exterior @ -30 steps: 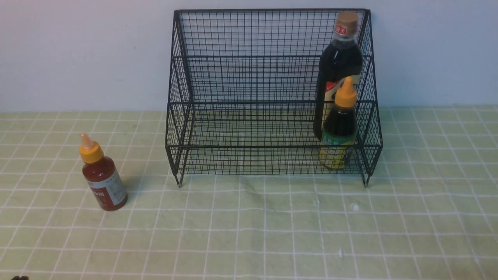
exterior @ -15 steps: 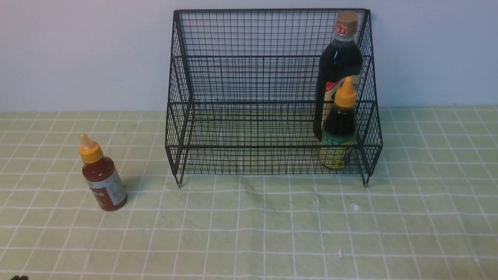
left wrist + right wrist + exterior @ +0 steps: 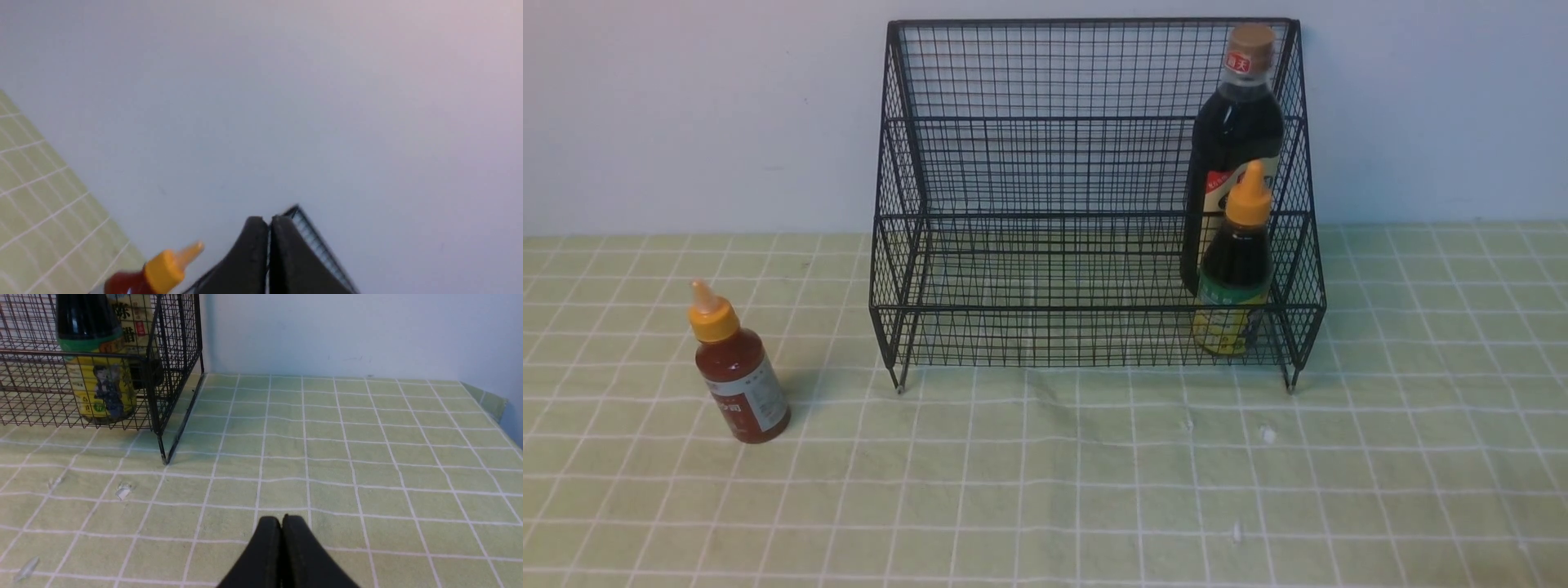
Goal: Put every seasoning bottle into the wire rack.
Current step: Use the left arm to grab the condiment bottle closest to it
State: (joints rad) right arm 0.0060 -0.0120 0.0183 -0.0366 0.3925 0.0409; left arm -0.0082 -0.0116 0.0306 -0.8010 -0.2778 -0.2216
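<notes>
My left gripper has its fingers pressed flat together with nothing between them. It is tipped up towards the pale wall. In its wrist view, the red bottle's yellow cap and one corner of the rack show close by the tips.

My right gripper is also pressed together and empty. It hangs low over the green checked cloth, with the rack's right front foot ahead of it. Neither gripper shows in the front view.

In the front view, the red bottle stands upright on the cloth at the lower left of the frame, well apart from the rack and outside it. The rack fills the upper middle of the frame, its tall back against the wall. The tall bottle stands upright in the rack's right rear corner. The small dark bottle stands directly in front of it, in the right front corner behind the low front mesh. A few white flecks lie on the cloth before the rack.
</notes>
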